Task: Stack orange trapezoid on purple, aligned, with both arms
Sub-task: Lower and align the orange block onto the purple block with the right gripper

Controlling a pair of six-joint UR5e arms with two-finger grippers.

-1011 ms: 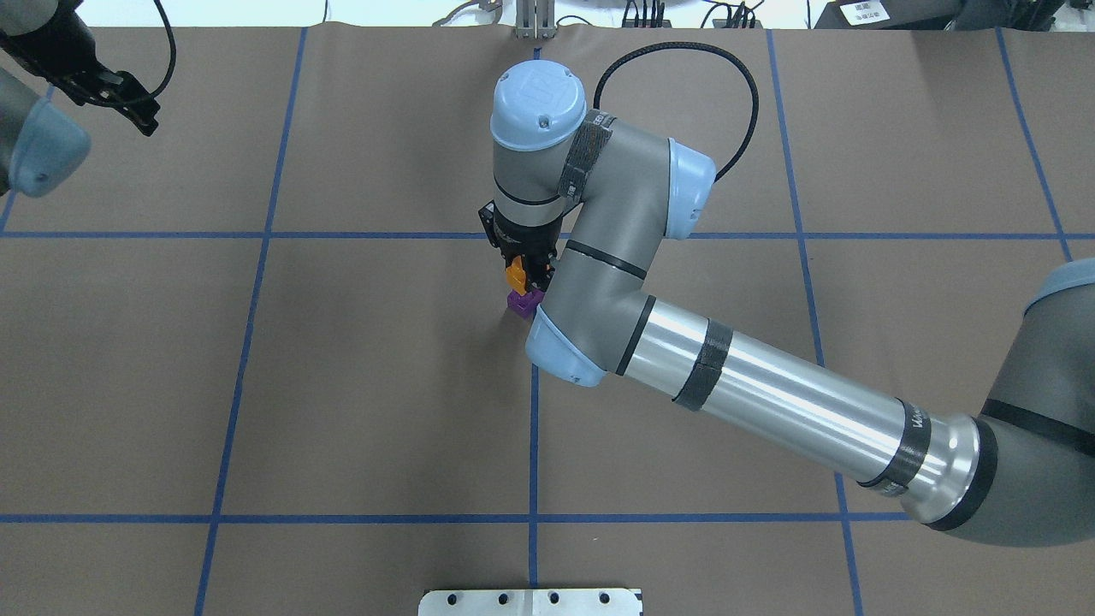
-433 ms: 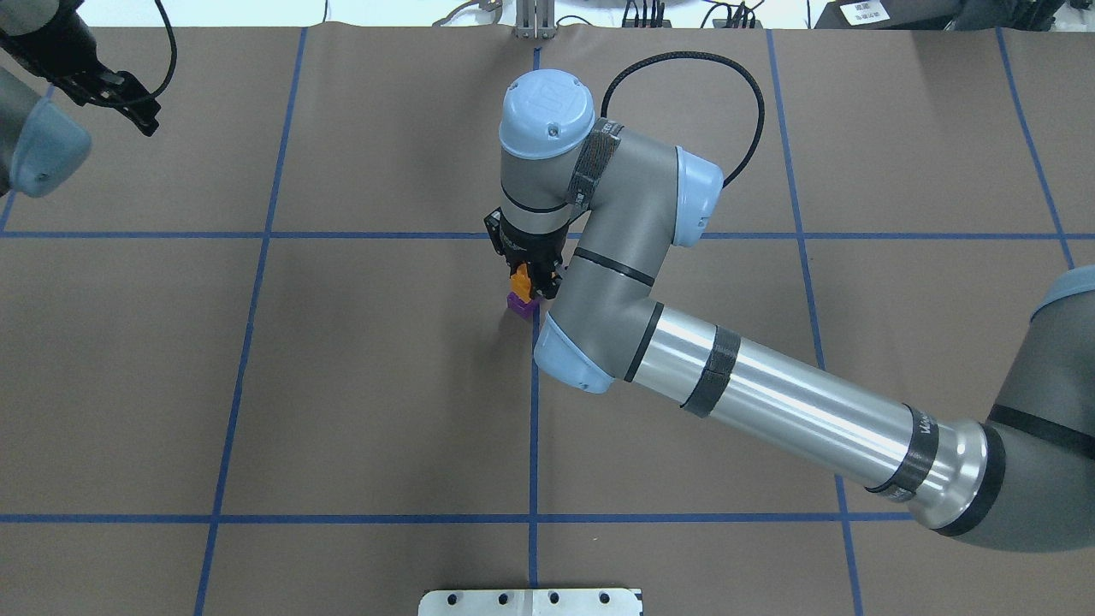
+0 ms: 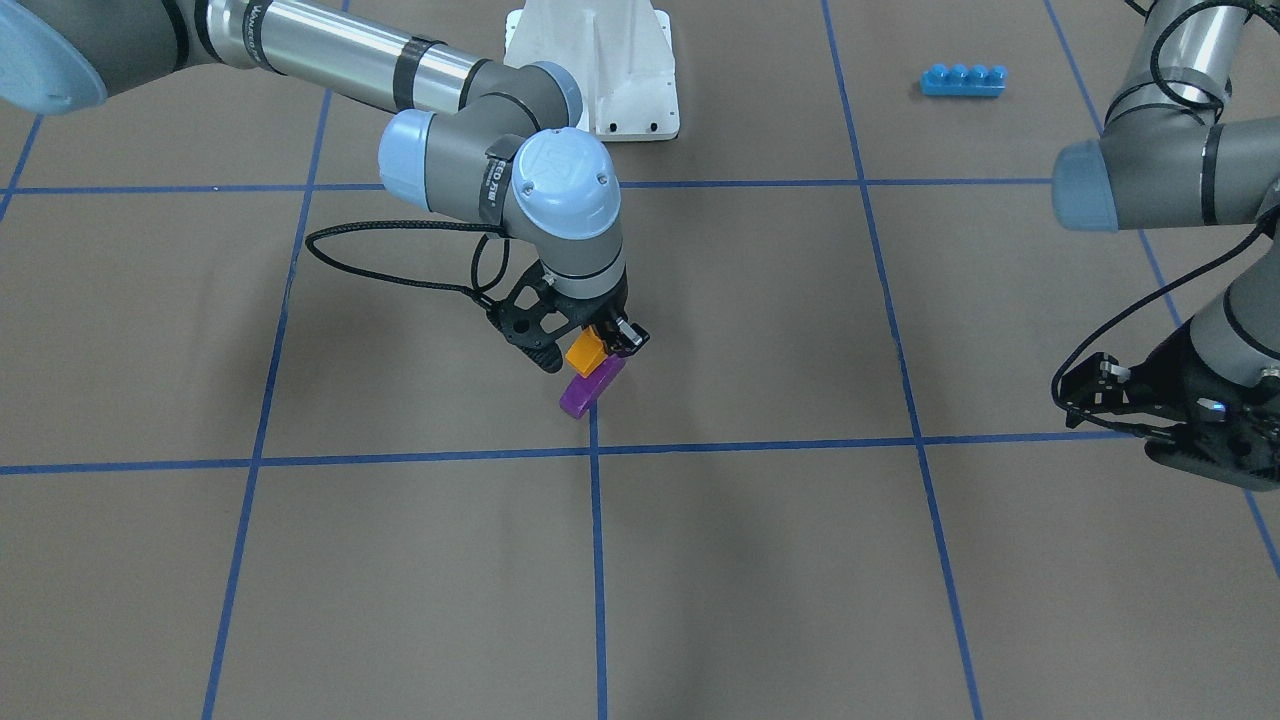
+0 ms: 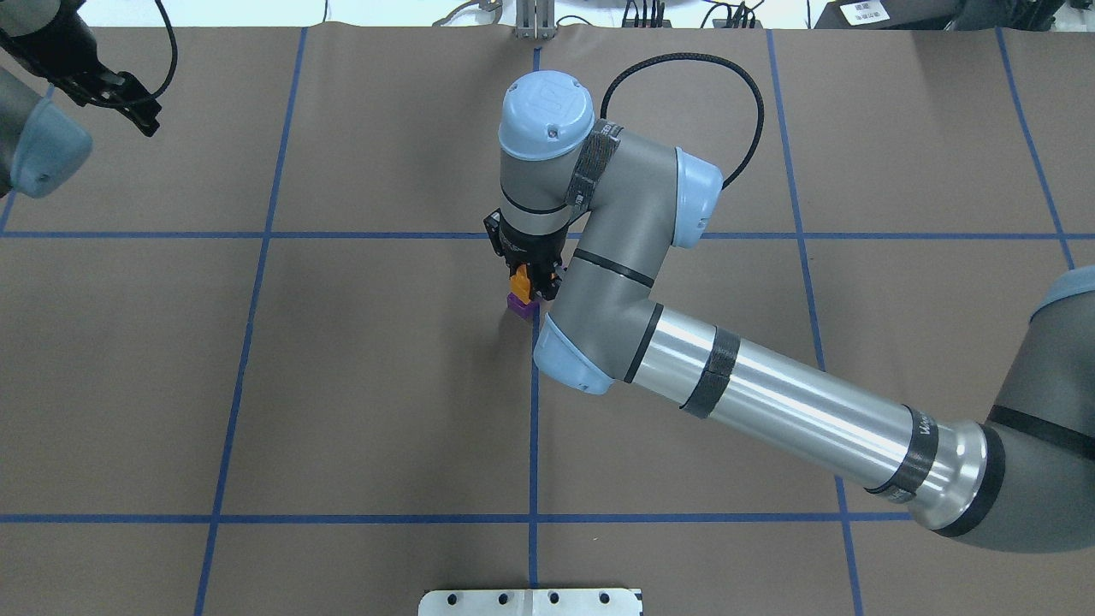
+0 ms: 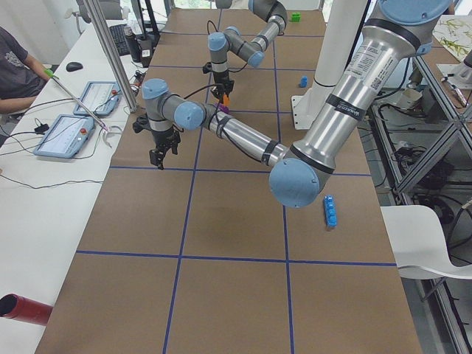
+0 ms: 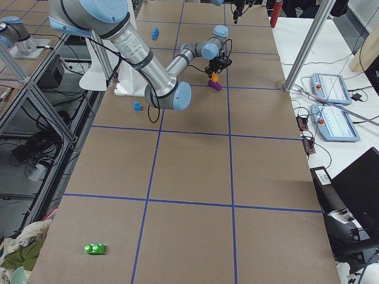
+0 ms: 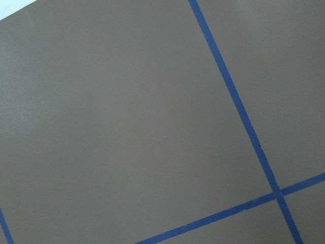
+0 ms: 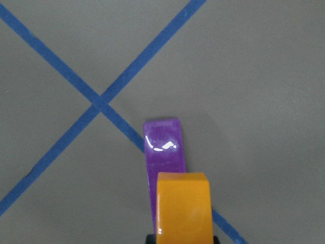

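Overhead, left to right: left gripper (image 4: 128,107) sits up at the far-left corner of the worktop (image 4: 342,385), well apart from the bricks. Its fingers are apart. A blue four-stud brick (image 3: 963,80) lies on that same side near the white pedestal (image 3: 600,70), well apart from the work spot.

Centre: right gripper (image 3: 588,352) points down, clamped on the orange trapezoid (image 3: 583,354). The purple brick (image 3: 590,388) lies flat on the worktop right under it, over a blue tape line (image 8: 61,66) and near a crossing. From above, the right arm (image 4: 599,282) overhangs the spot and hides part of the purple brick.

In the right wrist view orange covers purple's near end, long sides roughly parallel. Contact or gap: can't tell.

Far right end: a small green piece (image 6: 94,248), well apart.

Both bricks are glossy plastic. Purple is a long wedge with glare spots, orange is shorter and blocky. The worktop is matte brown paper with a blue tape grid
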